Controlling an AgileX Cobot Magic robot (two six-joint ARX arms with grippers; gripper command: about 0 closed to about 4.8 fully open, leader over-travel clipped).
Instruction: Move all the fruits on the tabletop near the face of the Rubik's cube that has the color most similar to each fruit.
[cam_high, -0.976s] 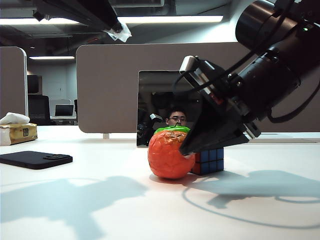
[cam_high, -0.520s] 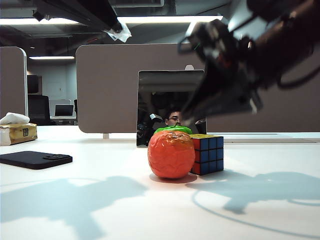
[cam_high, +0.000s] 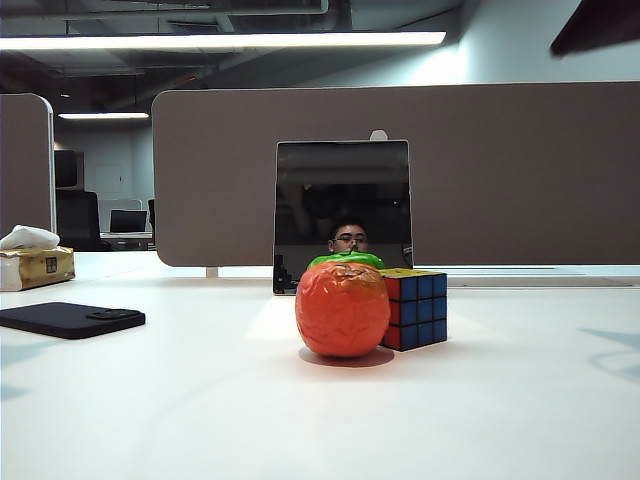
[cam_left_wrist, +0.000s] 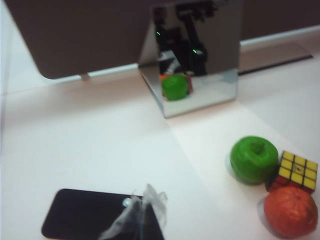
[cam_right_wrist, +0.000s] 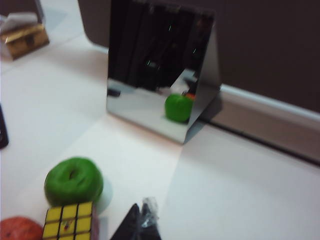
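The wrinkled orange-red fruit rests on the white tabletop, against the red face of the Rubik's cube. The cube's blue face looks at the exterior camera and its yellow face is up. Only the top of the green apple peeks out behind them. From above, the apple touches the cube on another side, next to the orange fruit. My left gripper hangs high over a black phone, shut and empty. My right gripper is raised beside the cube and apple, shut and empty.
A standing mirror behind the fruits reflects the apple. A black phone lies at the left, with a tissue box further back. A grey partition closes off the rear. A dark arm part shows in the top right corner.
My right gripper moved away from the orange fruit beside the cube, then rose to the top right corner of the exterior view. The left arm left the top of that view. Fruit stays put.
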